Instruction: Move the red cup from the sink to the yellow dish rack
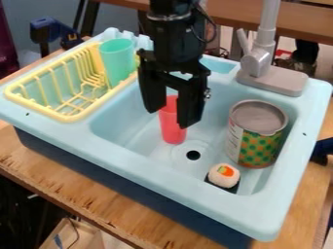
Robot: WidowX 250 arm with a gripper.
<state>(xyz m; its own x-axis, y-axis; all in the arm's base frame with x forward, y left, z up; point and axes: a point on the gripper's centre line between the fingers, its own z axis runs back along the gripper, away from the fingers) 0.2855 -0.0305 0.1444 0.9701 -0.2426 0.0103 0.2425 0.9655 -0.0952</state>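
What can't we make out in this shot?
All in the camera view:
- Hand gripping the red cup or not: contact hidden by the hand
- Sink floor behind the can: hidden by the can
- Can's small print: too small
- Arm's upper part: cut off, top edge

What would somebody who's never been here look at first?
Probably the big black gripper hanging over the pale blue sink, with a bright red cup right by it. Next, maybe the dotted green-and-orange can on the sink's right side, and the toy sushi in front of it.
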